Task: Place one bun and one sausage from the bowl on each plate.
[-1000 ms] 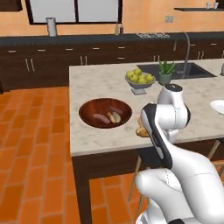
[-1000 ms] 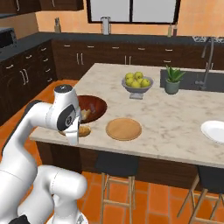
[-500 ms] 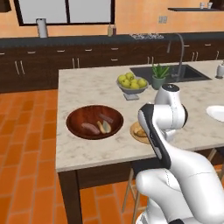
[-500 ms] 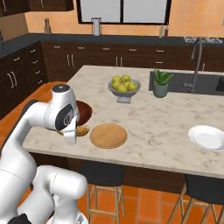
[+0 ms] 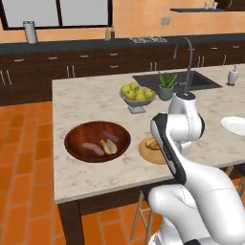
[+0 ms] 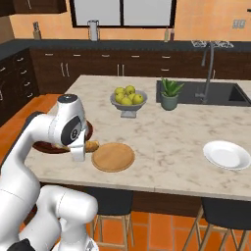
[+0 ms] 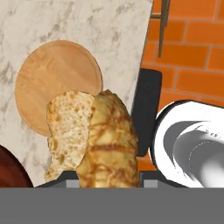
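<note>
bun (image 7: 94,138) clamped in the gripper (image 7: 105,181), arm bent over tan plate (image 7: 54,83).

I'm looking at a pale marble island counter (image 6: 166,147) with a dark sink (image 6: 206,93) set into its far right part. On it, the dark wooden bowl (image 5: 97,140) sits near the left edge, the tan wooden plate (image 6: 113,156) near the front edge just right of it, and the white plate (image 6: 227,155) toward the front right corner. A grey footed bowl of apples (image 6: 128,102) and a small potted plant (image 6: 170,94) stand near the middle toward the far edge, the plant just beside the sink.
</note>
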Available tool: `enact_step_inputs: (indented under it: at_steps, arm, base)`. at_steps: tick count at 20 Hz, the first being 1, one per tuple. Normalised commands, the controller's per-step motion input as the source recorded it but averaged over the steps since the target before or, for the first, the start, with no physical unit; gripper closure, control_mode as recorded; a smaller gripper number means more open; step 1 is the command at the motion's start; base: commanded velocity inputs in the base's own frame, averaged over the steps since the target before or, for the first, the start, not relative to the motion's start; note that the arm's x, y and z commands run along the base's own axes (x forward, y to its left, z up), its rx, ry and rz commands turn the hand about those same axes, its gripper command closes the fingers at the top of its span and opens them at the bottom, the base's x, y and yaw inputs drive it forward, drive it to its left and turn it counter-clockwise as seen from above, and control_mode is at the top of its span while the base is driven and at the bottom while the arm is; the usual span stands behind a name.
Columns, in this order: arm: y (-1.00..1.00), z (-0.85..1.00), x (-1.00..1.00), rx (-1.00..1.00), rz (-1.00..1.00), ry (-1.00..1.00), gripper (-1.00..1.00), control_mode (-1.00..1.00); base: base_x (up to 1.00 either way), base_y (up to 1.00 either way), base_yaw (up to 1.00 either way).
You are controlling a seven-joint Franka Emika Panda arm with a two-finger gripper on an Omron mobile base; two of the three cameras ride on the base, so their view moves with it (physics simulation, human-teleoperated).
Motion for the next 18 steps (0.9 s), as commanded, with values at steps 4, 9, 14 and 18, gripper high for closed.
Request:
enact_step_inputs:
  at_steps: [4, 9, 14, 18]
  arm:
    - [0.0, 0.0, 0.0, 0.0, 0.0, 0.0, 1.0, 1.0]
    - [0.0, -0.27, 0.8, 0.0, 0.02, 0.01, 1.0, -1.0]
    - [-0.4, -0.55, 0.95, 0.01, 0.27, 0.07, 1.0, -1.0]
    - [-0.3, -0.22, 0.76, 0.0, 0.53, 0.03, 1.0, -1.0]
  base:
    - [0.42, 0.02, -0.04]
    - [0.16, 0.0, 0.0]
    - [0.0, 0.0, 0.0]
    - [0.0, 0.0, 0.0]
